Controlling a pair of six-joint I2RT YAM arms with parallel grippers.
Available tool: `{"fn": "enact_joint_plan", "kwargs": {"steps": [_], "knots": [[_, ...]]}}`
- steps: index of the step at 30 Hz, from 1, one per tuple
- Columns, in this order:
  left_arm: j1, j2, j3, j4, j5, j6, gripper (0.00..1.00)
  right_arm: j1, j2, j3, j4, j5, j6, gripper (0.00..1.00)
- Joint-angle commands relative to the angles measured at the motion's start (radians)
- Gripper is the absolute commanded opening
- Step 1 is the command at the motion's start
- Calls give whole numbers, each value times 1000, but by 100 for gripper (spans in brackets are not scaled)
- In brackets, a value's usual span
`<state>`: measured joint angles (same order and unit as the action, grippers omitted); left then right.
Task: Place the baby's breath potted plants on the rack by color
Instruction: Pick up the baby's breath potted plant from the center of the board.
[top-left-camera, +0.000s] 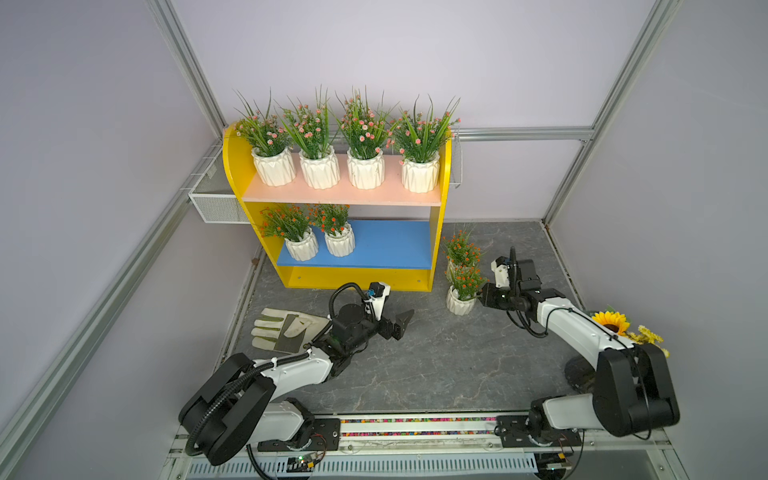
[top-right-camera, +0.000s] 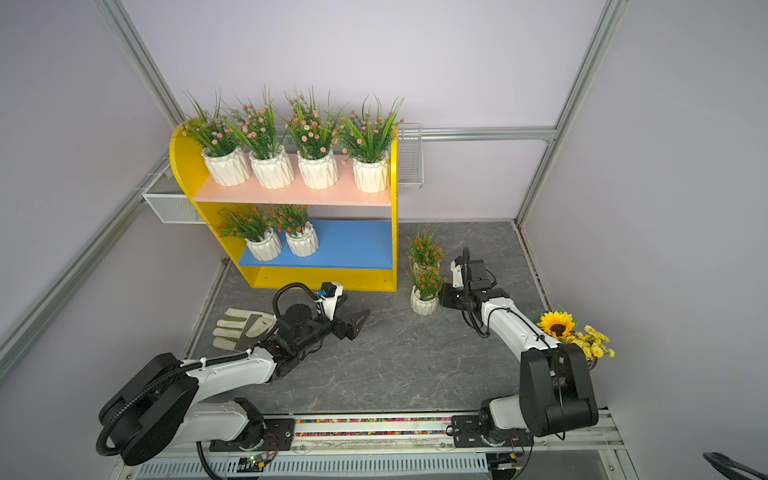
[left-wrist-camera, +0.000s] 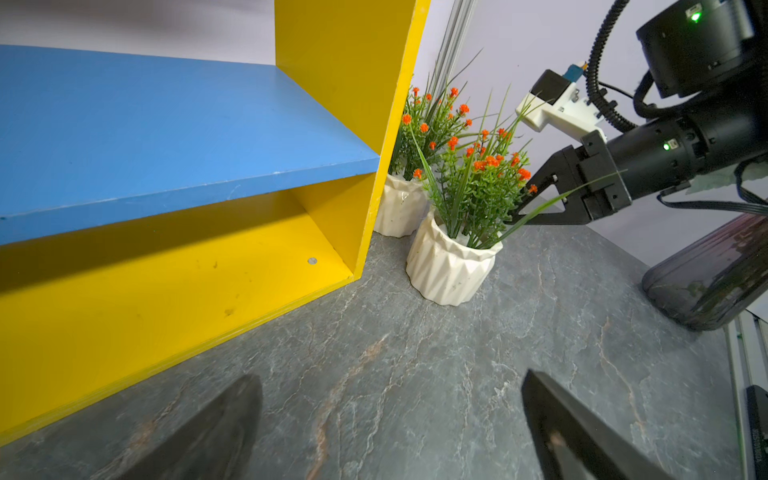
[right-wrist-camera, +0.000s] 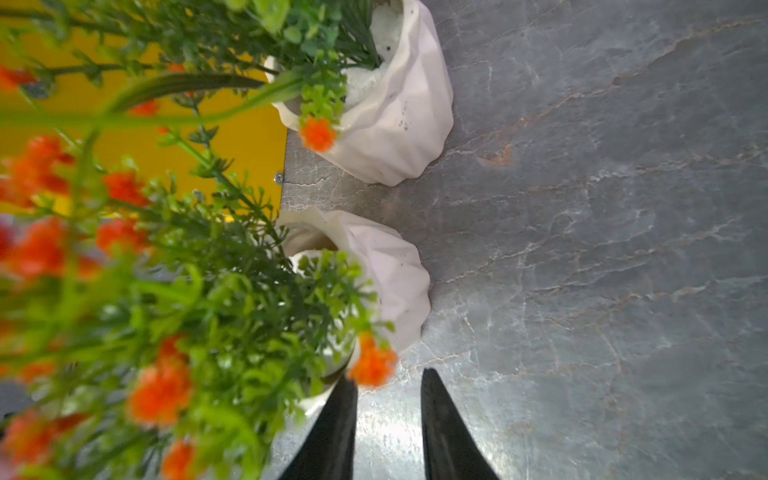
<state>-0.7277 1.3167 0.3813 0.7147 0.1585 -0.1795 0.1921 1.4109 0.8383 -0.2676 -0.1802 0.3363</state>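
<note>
Vertically upright: front orange-red plant (top-left-camera: 460, 305), sprigs (top-left-camera: 467, 281) skyward.

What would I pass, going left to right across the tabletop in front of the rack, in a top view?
In order: white work glove → left gripper → nearer orange-red potted plant → right gripper → sunflower bouquet.
</note>
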Motion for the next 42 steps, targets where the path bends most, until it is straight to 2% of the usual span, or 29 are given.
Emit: {"fn": "enact_joint_plan", "kwargs": {"steps": [1, 15, 26, 42], "knots": [[-12, 11, 13, 4, 9, 2, 100, 35, 29, 34, 10, 18, -19, 33], [-53, -5, 15, -23, -26, 32, 100, 72, 147, 134, -17, 77, -28, 32], [-61, -14, 12, -38, -31, 38, 100, 86, 177, 147, -48, 125, -36, 30], [-67, -13, 19, -62, -59, 36, 100, 94, 227, 173, -60, 103, -42, 24]]}}
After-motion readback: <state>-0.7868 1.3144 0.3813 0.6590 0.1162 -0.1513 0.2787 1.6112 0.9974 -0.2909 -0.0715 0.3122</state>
